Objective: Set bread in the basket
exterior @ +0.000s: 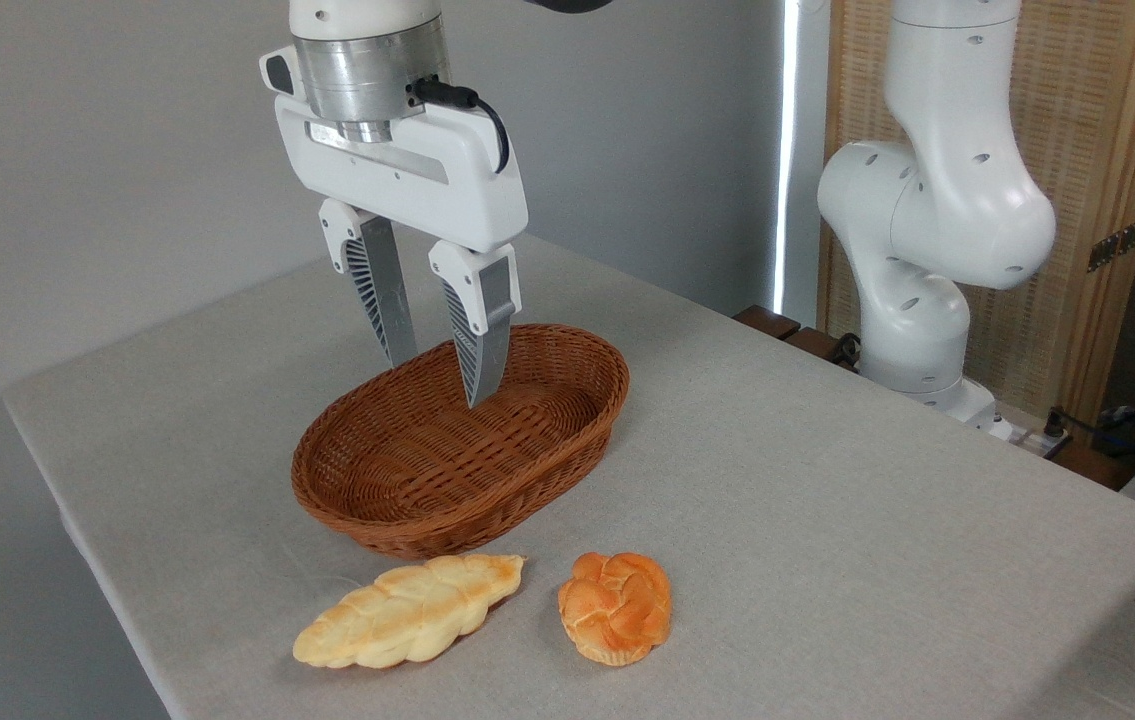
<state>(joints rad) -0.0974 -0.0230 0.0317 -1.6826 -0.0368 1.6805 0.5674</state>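
The bread [616, 606], a small orange-brown braided bun, lies on the grey tablecloth near the front edge. Behind it and to the left stands the oval brown wicker basket [397, 505], with nothing inside. My gripper [439, 383] hangs above the basket's far half, pointing down. Its two ribbed fingers [475, 330] are apart with nothing between them. The bun is well in front of the gripper, apart from it.
A longer pale yellow braided loaf [409, 609] lies left of the bun, just in front of the basket. The white arm base [927, 240] stands at the table's right back edge. The table's left and front edges are close to the breads.
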